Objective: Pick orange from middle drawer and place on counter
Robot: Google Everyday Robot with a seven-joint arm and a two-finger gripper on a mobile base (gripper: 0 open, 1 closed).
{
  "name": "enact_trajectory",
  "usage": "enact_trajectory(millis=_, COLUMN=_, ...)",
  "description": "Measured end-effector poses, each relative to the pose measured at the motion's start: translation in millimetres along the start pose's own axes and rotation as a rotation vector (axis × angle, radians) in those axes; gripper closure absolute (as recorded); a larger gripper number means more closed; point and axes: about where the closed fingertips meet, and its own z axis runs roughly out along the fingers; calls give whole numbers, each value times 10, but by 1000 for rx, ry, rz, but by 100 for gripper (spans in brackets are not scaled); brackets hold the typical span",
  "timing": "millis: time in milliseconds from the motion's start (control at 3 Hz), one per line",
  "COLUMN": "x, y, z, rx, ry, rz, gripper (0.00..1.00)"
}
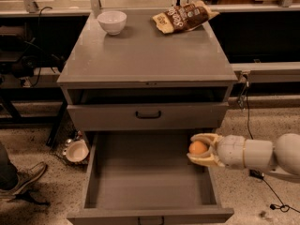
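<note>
text: none legible (chip bag print unreadable) | end effector grips orange at middle drawer right wall

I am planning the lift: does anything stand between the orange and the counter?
Nothing visible. The gripper holds the orange at the middle drawer right wall; the counter front is bare, while the bowl and chip bag sit at its back.
</note>
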Motion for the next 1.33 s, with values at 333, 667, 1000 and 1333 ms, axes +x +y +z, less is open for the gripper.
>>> enact_trajectory(millis=333, x=-574, y=-192, z=-331, rx=66, ry=-38, rz=-106, gripper=100)
enact_trajectory(millis=667, x=-1046, y=-489, z=-504, rx=121, ry=-60, rz=-182, gripper=100)
enact_trajectory(millis=1000, x=-1051, y=-517, z=-499, rx=125, ry=-68, rz=-176, gripper=100)
enact_trajectory(millis=1333, x=-1093, y=-749, z=-463, rx=158, ry=-130, rz=-124, gripper=100)
